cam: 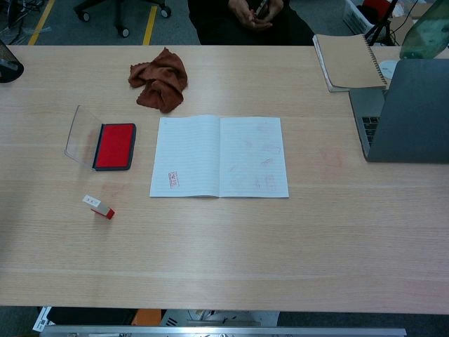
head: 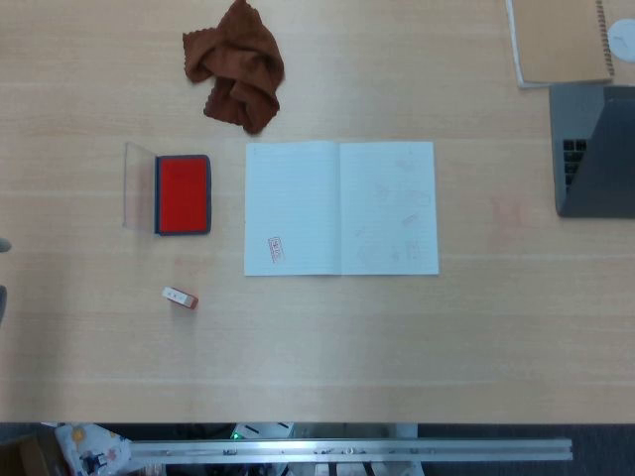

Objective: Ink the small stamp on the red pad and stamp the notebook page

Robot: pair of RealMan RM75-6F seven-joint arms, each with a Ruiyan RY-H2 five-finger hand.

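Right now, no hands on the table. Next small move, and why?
Probably bring the left hand down over the small stamp. It lies on its side on the bare table, nearer than the open red pad, untouched. Neither hand is clearly in view. The notebook already carries one red mark low on its left page.

An open notebook (head: 340, 207) lies at the centre of the desk (head: 397, 347). Left of it sits the ink pad (head: 183, 194), lid (head: 139, 186) folded out further left. The small stamp (head: 181, 297) lies on its side nearer the front. A crumpled cloth (head: 236, 65) lies behind; a laptop (head: 595, 149) and spiral pad (head: 561, 40) occupy the far right.
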